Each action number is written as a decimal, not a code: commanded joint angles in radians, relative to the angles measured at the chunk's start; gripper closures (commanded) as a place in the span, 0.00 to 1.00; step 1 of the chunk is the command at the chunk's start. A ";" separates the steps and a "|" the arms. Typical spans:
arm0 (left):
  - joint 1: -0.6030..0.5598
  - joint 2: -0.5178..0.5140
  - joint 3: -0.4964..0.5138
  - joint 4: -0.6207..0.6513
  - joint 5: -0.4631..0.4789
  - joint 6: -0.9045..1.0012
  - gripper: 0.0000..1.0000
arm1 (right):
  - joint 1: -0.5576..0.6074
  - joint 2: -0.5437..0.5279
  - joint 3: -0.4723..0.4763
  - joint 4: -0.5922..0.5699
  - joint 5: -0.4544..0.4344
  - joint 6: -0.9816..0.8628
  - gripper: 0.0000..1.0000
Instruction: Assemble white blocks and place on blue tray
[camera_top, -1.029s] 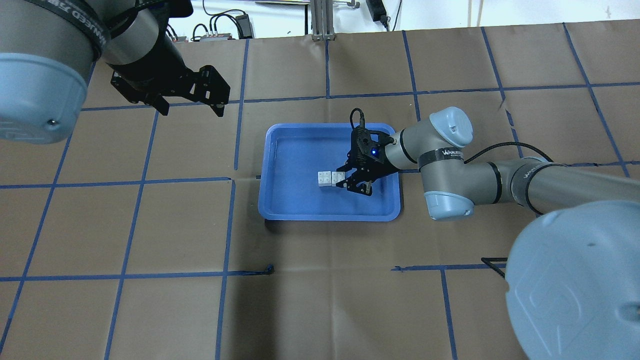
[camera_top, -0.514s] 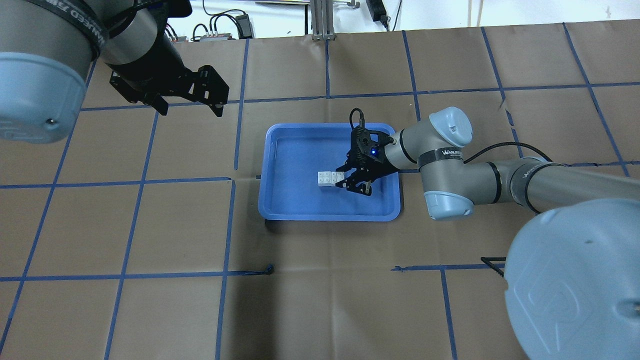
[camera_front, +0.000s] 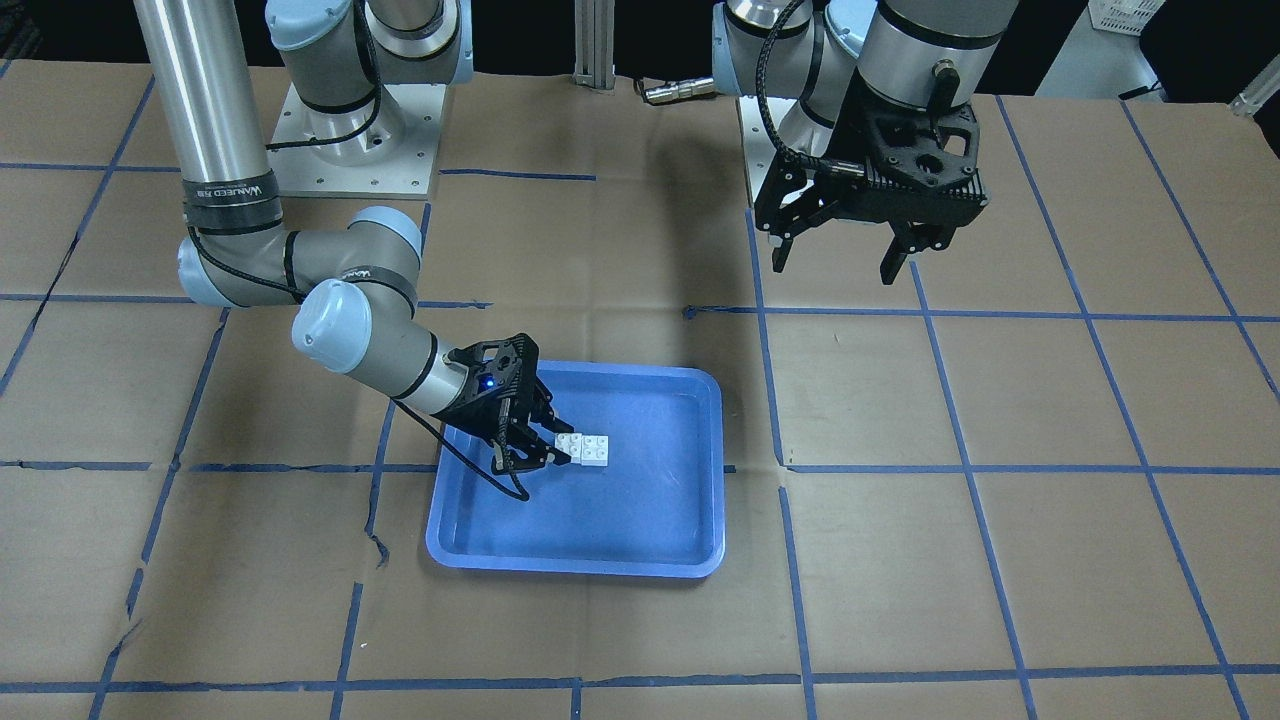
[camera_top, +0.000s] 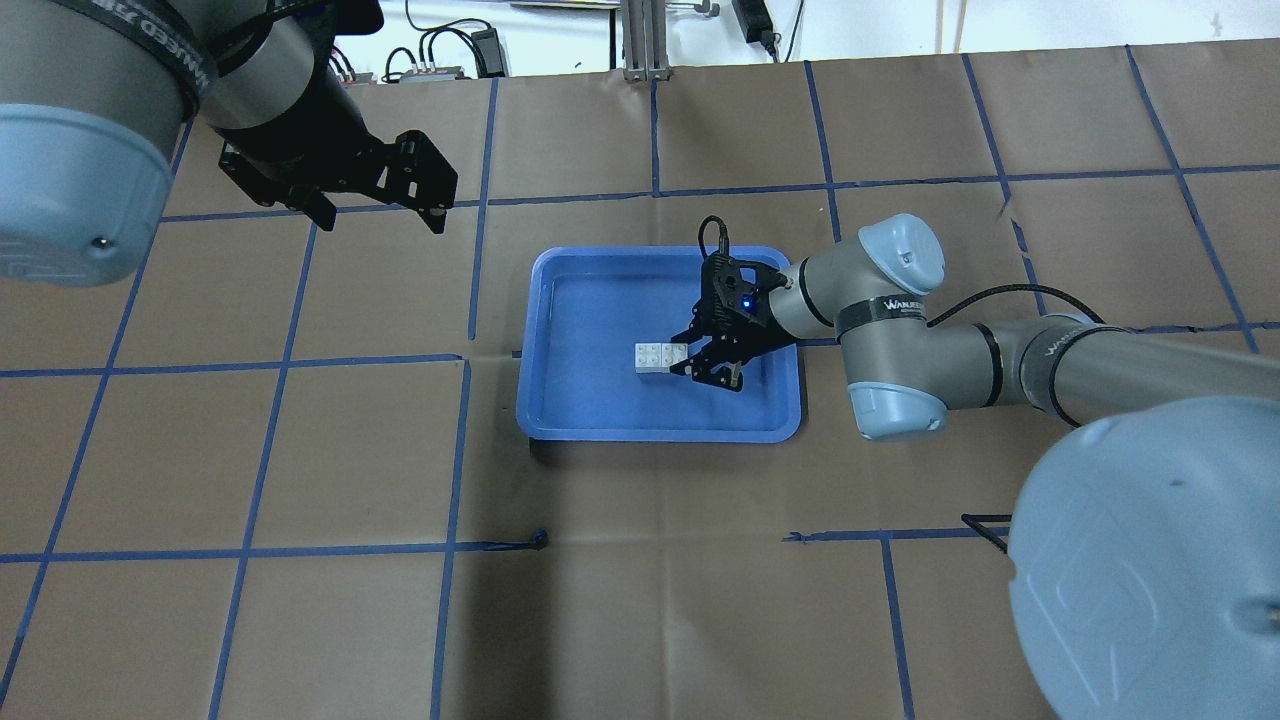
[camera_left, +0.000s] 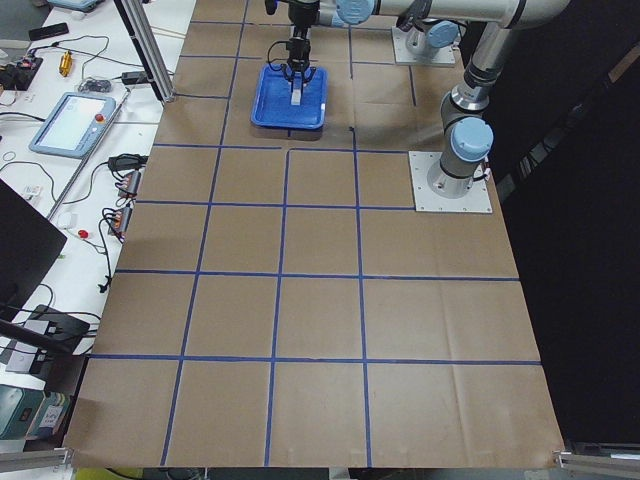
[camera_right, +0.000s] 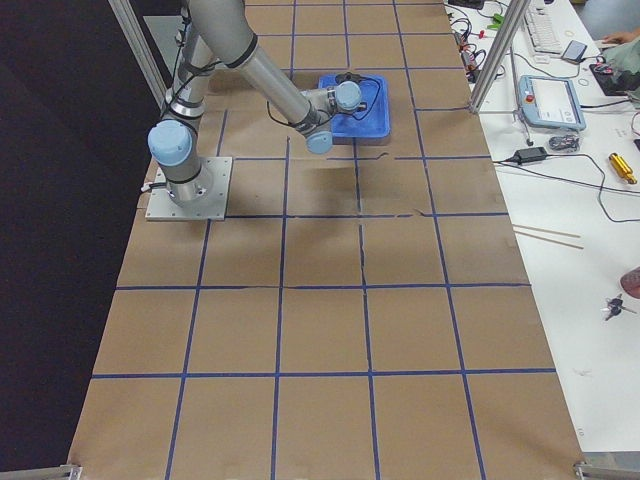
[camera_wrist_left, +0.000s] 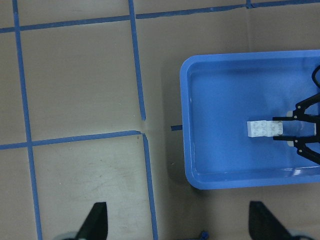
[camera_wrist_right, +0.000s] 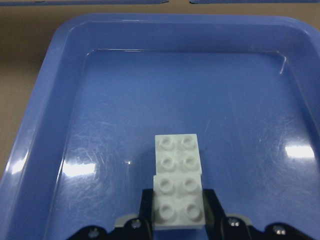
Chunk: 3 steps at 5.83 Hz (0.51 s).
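Note:
The two white blocks (camera_top: 655, 357) lie end to end as one piece on the floor of the blue tray (camera_top: 660, 432). They also show in the front view (camera_front: 590, 449) and the left wrist view (camera_wrist_left: 264, 129). My right gripper (camera_top: 683, 357) reaches low into the tray and is shut on the nearer block. The right wrist view shows its pads hugging that block, with the other block (camera_wrist_right: 176, 155) sticking out ahead. My left gripper (camera_top: 375, 195) is open and empty. It hangs high over the table, left of the tray.
The table is covered in brown paper with a grid of blue tape (camera_top: 470, 280). The tray rim (camera_front: 575, 565) stands raised around the blocks. The two arm bases (camera_front: 350, 150) are at the robot's side. Cables and a pendant (camera_left: 75, 120) lie off the table.

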 joint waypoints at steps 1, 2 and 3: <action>0.001 0.000 0.000 0.000 0.000 0.000 0.01 | 0.000 0.002 0.000 -0.001 0.006 0.003 0.47; 0.000 0.000 0.000 0.000 0.000 0.000 0.01 | 0.000 0.002 0.000 -0.003 0.006 0.003 0.32; 0.000 0.000 0.000 0.000 0.000 0.000 0.01 | 0.000 0.002 -0.002 -0.003 0.006 0.003 0.17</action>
